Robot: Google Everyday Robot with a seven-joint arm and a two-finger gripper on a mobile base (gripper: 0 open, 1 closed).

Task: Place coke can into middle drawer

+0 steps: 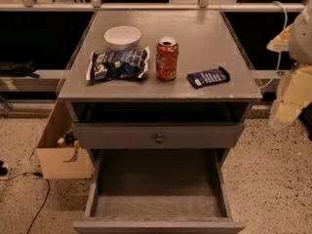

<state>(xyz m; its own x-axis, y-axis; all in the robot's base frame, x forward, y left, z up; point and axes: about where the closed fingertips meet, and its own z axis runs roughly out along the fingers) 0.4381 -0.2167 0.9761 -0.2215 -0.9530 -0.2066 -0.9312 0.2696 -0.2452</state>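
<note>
The coke can (166,59) stands upright on the grey cabinet top (195,28), near the middle. It is red with white lettering and a silver top. The middle drawer (158,182) is pulled out at the bottom of the view, with a bare grey floor and tall side walls. My gripper (288,104) hangs at the right edge of the view, beside the cabinet's right front corner. It is well to the right of the can and apart from it, and holds nothing that I can see.
A white bowl (122,36) and a blue-and-white snack bag (118,65) sit left of the can. A flat dark blue packet (208,77) lies to its right. A closed grey drawer front with a round knob (159,138) is above the open drawer. A cardboard box (61,150) stands on the floor at left.
</note>
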